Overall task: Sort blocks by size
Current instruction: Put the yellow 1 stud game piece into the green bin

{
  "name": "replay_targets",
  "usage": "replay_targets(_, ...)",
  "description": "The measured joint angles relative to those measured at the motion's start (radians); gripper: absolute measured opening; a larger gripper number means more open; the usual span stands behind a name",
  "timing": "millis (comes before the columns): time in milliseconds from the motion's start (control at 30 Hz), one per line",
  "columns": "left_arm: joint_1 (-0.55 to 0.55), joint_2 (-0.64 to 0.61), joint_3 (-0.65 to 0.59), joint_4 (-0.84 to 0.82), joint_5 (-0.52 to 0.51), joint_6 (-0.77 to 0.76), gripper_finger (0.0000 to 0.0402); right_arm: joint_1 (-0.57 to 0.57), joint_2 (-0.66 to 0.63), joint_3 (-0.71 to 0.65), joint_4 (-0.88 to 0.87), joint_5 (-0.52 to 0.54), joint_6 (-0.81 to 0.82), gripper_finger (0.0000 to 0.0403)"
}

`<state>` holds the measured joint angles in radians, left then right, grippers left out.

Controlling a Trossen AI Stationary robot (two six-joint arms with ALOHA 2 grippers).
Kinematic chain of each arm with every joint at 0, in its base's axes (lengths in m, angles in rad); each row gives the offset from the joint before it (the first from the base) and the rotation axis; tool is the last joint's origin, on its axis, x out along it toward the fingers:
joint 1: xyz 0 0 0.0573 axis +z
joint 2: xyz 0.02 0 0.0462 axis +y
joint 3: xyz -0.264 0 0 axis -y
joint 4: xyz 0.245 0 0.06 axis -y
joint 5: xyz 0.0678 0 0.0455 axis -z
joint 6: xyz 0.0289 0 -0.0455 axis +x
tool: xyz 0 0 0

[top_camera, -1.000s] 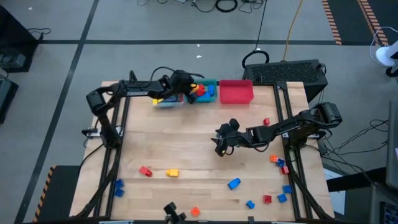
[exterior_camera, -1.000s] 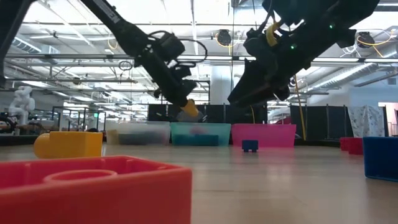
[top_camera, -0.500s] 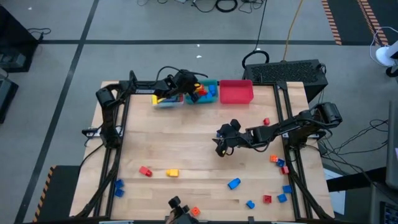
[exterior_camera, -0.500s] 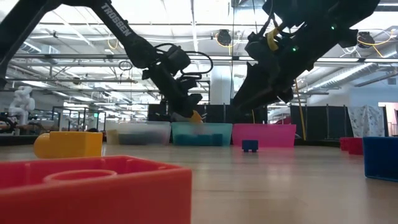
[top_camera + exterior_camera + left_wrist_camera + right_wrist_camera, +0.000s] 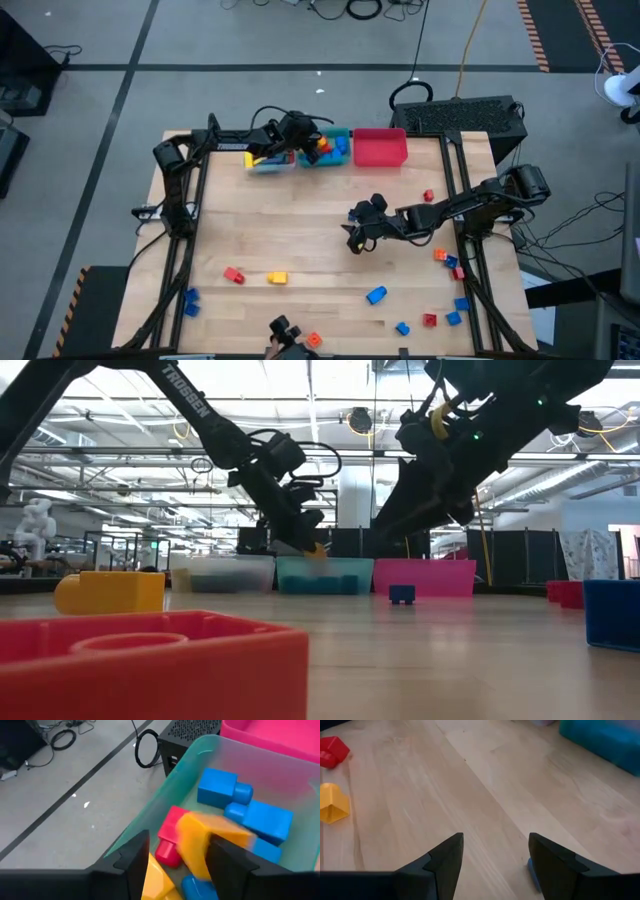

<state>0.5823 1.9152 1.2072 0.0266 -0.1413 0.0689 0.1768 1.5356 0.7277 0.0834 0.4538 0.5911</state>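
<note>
Table (image 5: 300,230): light wood, loose blocks scattered along its near side.
Teal bin (image 5: 165,785): holds blue, red and yellow blocks.
Left gripper (image 5: 175,865): over the teal bin, fingers parted; a blurred orange block (image 5: 210,842) between them, seemingly loose.
Right gripper (image 5: 495,865): mid-table, spread wide, empty.

Bright, even overhead light; the orange block (image 5: 210,842) looks motion-blurred, perhaps falling.

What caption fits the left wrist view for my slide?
Left gripper, jaws parted, over the translucent teal plastic bin, a blurred orange plastic brick between its fingers above blue and red bricks.
</note>
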Motion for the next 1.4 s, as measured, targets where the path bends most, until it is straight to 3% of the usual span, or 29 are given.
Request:
replay_targets(167, 0.002, 0.000, 0.000, -0.002, -0.078, -0.003, 0.0185, 0.000, 0.000, 0.000, 0.010, 0.000, 0.000, 0.0210)
replay_targets(400, -0.002, -0.026, -0.001, -0.028, -0.082, -0.005, 0.0185, 0.008, 0.000, 0.000, 0.010, 0.000, 0.008, 0.0210)
replay_targets(633, -0.003, -0.142, -0.001, -0.171, -0.072, -0.002, 0.0185, 0.009, 0.000, 0.000, -0.002, -0.003, 0.012, 0.0210)
replay_targets(867, -0.036, -0.269, -0.038, -0.391, 0.129, 0.024, 0.0185, 0.024, 0.000, 0.000, -0.014, -0.005, 0.018, 0.0210)
replay_targets(1000, -0.084, -0.317, -0.090, -0.500, 0.195, 0.024, 0.0185, 0.039, 0.000, 0.000, -0.014, -0.004, 0.019, 0.0210)
replay_targets(1400, -0.375, -0.425, -0.284, -0.670, 0.227, -0.012, 0.0185, 0.066, 0.000, 0.000, -0.007, 0.041, 0.024, 0.0210)
